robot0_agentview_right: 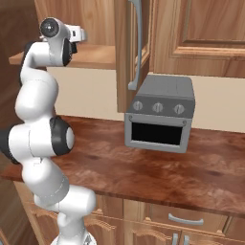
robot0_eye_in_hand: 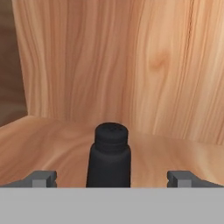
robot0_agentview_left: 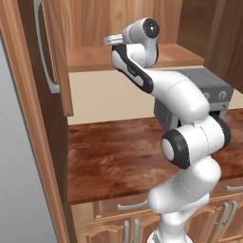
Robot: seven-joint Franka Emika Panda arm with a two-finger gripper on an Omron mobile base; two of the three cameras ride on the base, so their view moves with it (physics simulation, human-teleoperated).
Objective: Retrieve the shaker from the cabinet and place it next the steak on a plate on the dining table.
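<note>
The shaker, a small black bottle with a narrower cap, stands upright on the pale plank shelf inside the cabinet. My gripper is open around it, one fingertip on each side, and neither touches it. In the base views my arm reaches up with its wrist at shelf height, at the cabinet's opening. The steak, the plate and the dining table are out of view.
The cabinet door stands open to the left of the arm, its curved silver handle facing outward. A grey toaster oven sits on the reddish-brown counter below the shelf. The cabinet's back wall is close behind the shaker.
</note>
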